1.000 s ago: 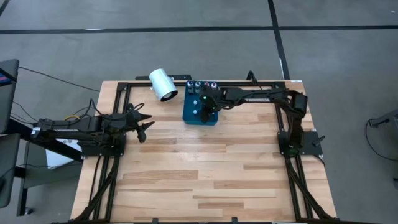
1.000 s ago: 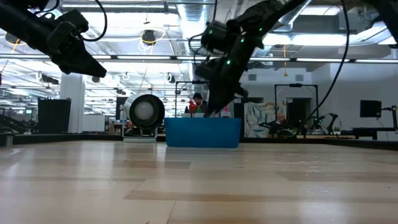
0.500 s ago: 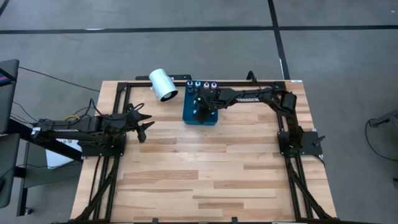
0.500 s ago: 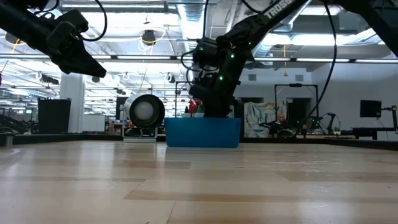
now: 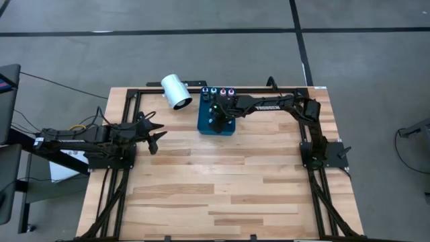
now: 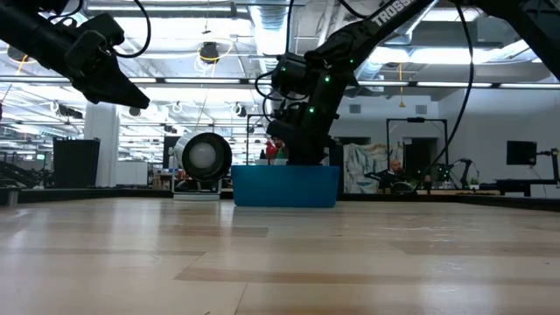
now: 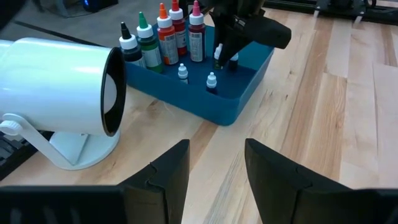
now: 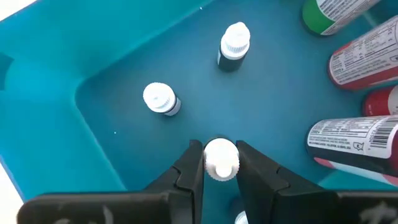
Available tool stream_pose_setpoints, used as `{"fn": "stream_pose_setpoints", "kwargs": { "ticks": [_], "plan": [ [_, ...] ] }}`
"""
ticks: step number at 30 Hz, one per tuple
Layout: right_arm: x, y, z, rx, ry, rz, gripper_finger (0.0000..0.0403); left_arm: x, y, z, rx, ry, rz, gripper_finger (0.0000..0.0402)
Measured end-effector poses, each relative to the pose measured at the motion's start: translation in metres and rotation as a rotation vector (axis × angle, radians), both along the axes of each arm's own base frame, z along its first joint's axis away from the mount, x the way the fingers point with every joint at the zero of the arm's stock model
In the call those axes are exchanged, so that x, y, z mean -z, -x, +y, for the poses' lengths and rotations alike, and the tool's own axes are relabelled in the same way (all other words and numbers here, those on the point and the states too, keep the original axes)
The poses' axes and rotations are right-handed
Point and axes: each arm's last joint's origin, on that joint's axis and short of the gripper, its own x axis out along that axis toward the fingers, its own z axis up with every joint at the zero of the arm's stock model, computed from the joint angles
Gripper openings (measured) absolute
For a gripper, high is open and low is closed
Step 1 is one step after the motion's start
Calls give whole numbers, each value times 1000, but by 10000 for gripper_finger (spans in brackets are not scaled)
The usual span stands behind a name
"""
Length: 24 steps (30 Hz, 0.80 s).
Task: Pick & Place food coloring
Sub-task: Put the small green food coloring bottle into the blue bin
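Observation:
A blue tray (image 5: 208,128) stands at the table's far middle. Tall food coloring bottles (image 7: 165,37) with coloured tops line its far side, and small white-capped ones (image 8: 235,45) (image 8: 160,99) stand on its floor. My right gripper (image 5: 216,119) reaches down into the tray and is shut on another small white-capped bottle (image 8: 221,158). My left gripper (image 7: 217,168) hovers open over the table's left side, with nothing between its fingers, and faces the tray. My right gripper pinches the small bottle's white cap (image 8: 221,148) between its two fingers (image 8: 191,167), coming from above and pointing steeply down. The bottle stands upright inside the tray. Whether its base rests on the tray floor is hidden by the cap and the fingers.
A large white cylinder (image 5: 176,91) on a stand lies left of the tray, its open end toward the near edge. A black frame (image 5: 127,107) runs along the table's left, far and right edges. The near half of the wooden table (image 5: 222,195) is bare.
My right gripper has come down into the blue tray, shifting a little toward the table's left and near edges. It has kept still over the last half second.

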Motion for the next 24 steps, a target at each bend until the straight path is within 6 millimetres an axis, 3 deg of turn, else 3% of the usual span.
{"fn": "stream_pose_setpoints", "kwargs": {
  "ticks": [24],
  "plan": [
    [0, -1, 3, -28, 15, 9, 72, 0, 0, 0, -1, 0, 0, 147]
  ]
}}
